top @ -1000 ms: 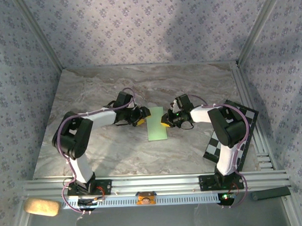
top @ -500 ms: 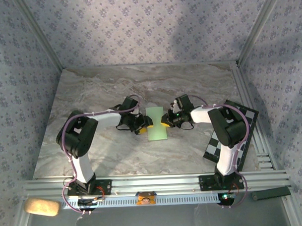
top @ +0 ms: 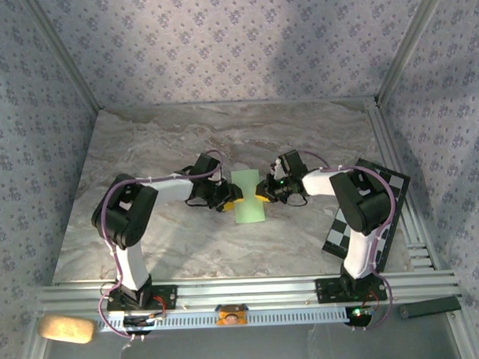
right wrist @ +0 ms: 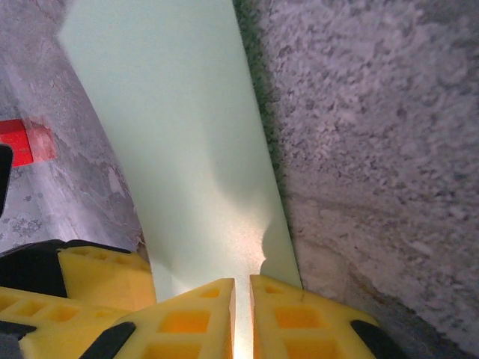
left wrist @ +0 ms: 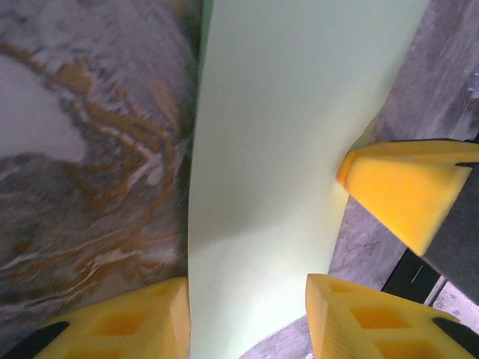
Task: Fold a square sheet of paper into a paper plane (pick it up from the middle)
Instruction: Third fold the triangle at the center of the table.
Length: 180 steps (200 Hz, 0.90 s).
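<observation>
My right gripper [right wrist: 242,283] is slightly open at the green paper sheet's 3 o'clock edge. My left gripper [left wrist: 247,284] is half open at 9 o'clock, with the sheet between its fingers.

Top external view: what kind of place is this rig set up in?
Probably a purpose-built robot test cell, not a home: patterned walls close in three sides, an aluminium frame rails the near edge, and a checkered board sits at the marble-look table's right edge.

Soft even overhead light, faint shadows, blurry wrist-view foregrounds.
</observation>
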### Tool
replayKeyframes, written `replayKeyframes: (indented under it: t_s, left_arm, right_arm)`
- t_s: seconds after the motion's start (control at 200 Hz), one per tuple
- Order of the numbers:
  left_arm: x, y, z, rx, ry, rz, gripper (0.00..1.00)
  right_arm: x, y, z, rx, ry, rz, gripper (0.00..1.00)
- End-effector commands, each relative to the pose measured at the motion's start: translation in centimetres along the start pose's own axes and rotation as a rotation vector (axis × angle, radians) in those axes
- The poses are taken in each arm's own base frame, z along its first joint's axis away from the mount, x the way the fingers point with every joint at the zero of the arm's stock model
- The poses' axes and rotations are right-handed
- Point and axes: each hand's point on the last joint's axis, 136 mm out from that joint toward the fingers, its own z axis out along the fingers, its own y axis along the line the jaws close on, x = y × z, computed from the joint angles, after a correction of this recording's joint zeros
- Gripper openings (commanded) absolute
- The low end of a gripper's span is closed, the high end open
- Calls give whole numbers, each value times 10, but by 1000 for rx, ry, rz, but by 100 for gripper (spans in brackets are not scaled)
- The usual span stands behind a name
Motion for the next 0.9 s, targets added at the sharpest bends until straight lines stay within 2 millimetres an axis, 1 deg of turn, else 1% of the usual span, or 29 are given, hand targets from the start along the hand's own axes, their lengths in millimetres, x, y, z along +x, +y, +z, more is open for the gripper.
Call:
replayKeyframes:
  t_s: [0.0, 0.25, 0.45, 0.58, 0.685, 0.84, 0.895]
  left_arm:
    - [-11, -13, 2, 52, -34, 12, 43]
    - [-27, -16, -5, 99, -101, -6, 42]
    - [-37, -19, -6, 121, -117, -12, 41]
    - [-40, -16, -4, 112, -118, -31, 34]
    - [-38, -15, -2, 111, -109, -35, 26]
    - [-34, -11, -5, 98, -108, -42, 17]
    - [-33, -10, -6, 93, -106, -46, 11]
  right_arm:
    - [34, -45, 11, 136, 87, 104, 15]
    - [34, -44, 10, 135, 84, 104, 15]
    - [32, -41, 11, 122, 82, 98, 15]
    - [30, -37, 10, 101, 83, 87, 15]
    - [29, -33, 10, 92, 77, 80, 16]
    - [24, -21, 6, 54, 57, 49, 18]
    - [22, -16, 3, 45, 46, 37, 18]
